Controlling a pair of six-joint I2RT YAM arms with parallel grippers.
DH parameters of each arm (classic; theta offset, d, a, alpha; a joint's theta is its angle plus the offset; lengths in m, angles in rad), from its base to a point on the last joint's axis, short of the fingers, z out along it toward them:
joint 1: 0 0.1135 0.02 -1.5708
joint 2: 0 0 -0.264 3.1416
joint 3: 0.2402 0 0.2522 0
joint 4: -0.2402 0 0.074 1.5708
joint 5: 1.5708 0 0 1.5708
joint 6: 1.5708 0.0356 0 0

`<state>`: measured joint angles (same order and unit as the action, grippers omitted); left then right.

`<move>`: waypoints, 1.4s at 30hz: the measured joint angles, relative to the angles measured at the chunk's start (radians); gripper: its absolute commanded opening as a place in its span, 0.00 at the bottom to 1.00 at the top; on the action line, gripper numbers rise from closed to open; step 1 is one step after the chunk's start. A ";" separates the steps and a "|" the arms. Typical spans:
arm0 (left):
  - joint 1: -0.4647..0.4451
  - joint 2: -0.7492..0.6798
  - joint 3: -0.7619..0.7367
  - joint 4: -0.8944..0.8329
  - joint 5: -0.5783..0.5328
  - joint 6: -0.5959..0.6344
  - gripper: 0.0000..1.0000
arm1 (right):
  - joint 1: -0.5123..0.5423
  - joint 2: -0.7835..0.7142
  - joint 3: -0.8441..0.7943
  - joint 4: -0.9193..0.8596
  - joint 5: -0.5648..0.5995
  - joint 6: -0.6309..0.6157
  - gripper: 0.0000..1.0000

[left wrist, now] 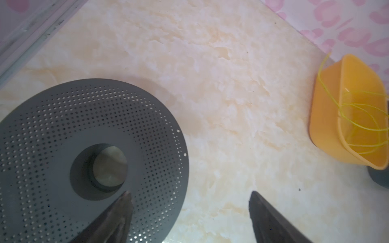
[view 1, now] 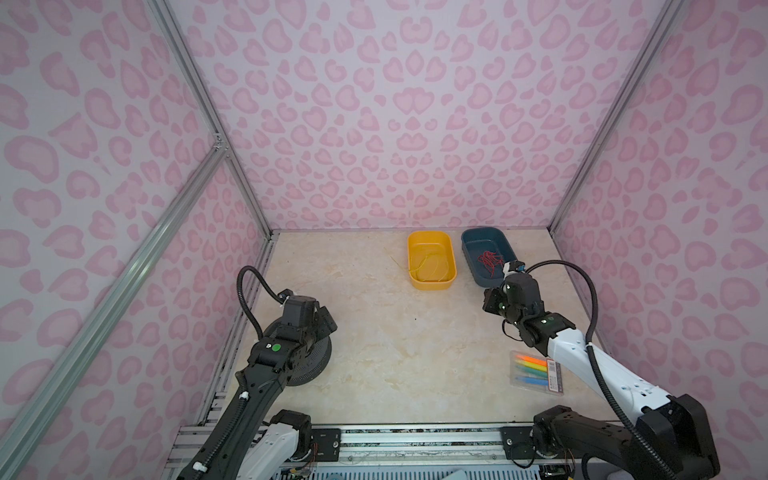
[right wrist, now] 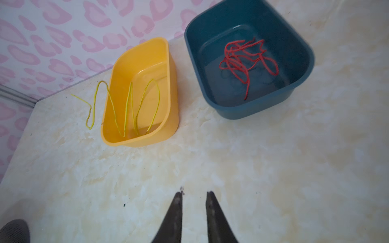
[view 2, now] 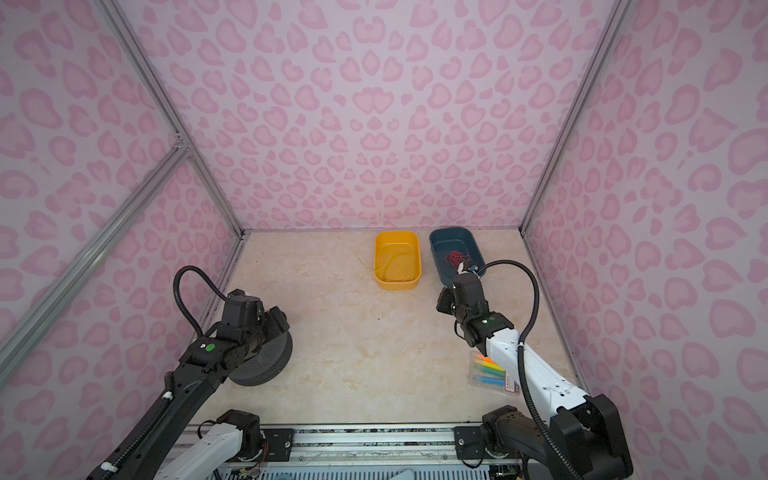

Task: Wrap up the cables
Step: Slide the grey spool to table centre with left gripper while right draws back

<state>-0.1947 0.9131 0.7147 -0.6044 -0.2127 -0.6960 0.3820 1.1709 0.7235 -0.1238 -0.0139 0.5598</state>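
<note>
The cables are one thin yellow wire [right wrist: 128, 103] lying in loose loops inside a yellow tub [right wrist: 174, 117], with one end hanging over the rim onto the table. Both top views show the wire [view 1: 420, 266] [view 2: 388, 266] in that tub at the back. My left gripper [left wrist: 190, 193] stands open over the edge of a grey perforated disc [left wrist: 63, 117], empty. My right gripper [right wrist: 194, 192] hovers over bare table in front of the tubs. A narrow gap separates its jaws, and nothing sits in that gap. Both grippers are far from the wire.
A dark blue tub [right wrist: 252, 109] next to the yellow one holds a tangle of red wires [right wrist: 246, 61]. A clear pack of coloured pens [view 1: 534, 370] lies under my right arm. The grey disc [view 1: 309, 361] sits at the table's left edge. Patterned walls enclose three sides.
</note>
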 measured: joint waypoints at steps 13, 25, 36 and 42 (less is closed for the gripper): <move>0.129 0.322 0.072 -0.003 0.034 -0.035 0.92 | 0.097 0.069 -0.015 0.135 -0.073 -0.082 0.83; 0.037 0.424 0.105 0.068 0.151 -0.014 0.86 | 0.068 0.008 -0.078 0.161 -0.058 -0.084 0.86; -0.422 0.575 0.224 0.158 0.144 -0.117 0.85 | 0.031 -0.002 -0.093 0.155 -0.019 -0.068 0.86; -0.642 0.710 0.361 0.217 0.155 -0.166 0.86 | -0.004 -0.002 -0.100 0.155 -0.005 -0.043 0.86</move>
<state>-0.8371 1.6230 1.0756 -0.3870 -0.0574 -0.8619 0.3779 1.1690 0.6235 0.0315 -0.0193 0.5171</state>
